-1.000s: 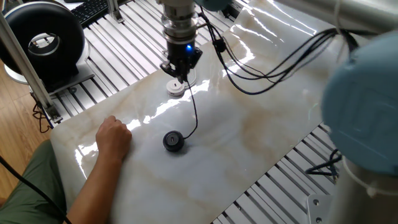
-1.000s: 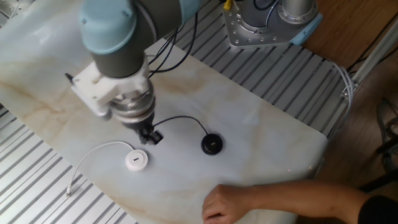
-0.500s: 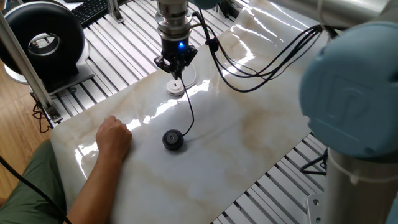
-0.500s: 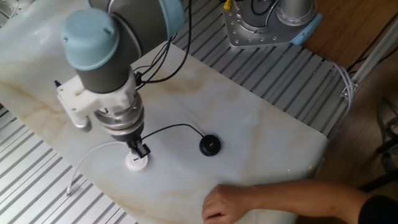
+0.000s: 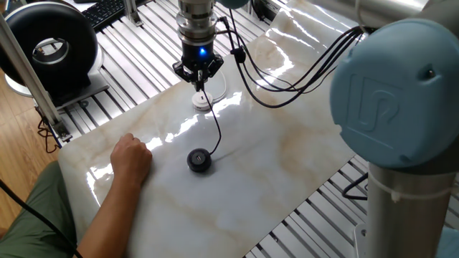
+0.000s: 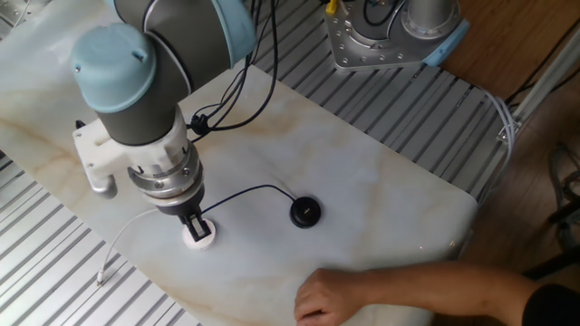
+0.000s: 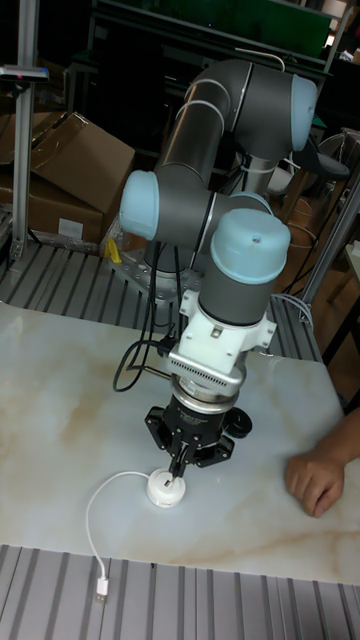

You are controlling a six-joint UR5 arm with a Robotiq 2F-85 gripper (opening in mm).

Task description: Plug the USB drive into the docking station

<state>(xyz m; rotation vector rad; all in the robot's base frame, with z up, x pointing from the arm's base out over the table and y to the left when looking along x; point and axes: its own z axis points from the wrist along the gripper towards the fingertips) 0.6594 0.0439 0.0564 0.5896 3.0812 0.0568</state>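
The docking station (image 5: 204,102) is a small white disc on the marble top, with a thin white cord (image 6: 127,237) trailing off it. My gripper (image 5: 199,80) hangs straight over it, shut on the black plug of the USB drive (image 7: 178,468). The plug points down and its tip meets the top of the docking station (image 7: 166,490). From the plug a thin black cable (image 5: 216,129) runs to the flat black puck (image 5: 199,160). In the other fixed view my gripper (image 6: 192,224) covers part of the docking station (image 6: 201,239).
A person's hand (image 5: 133,158) rests on the marble close to the black puck (image 6: 305,212). A black round fan-like device (image 5: 50,46) stands at the far left. Slotted aluminium rails (image 6: 426,100) surround the marble slab. The robot's cables (image 5: 287,79) hang over the slab.
My gripper has carried the plug sideways from beside the white disc to right over it and lowered it onto the disc. The black puck slid slightly along. The hand stayed still.
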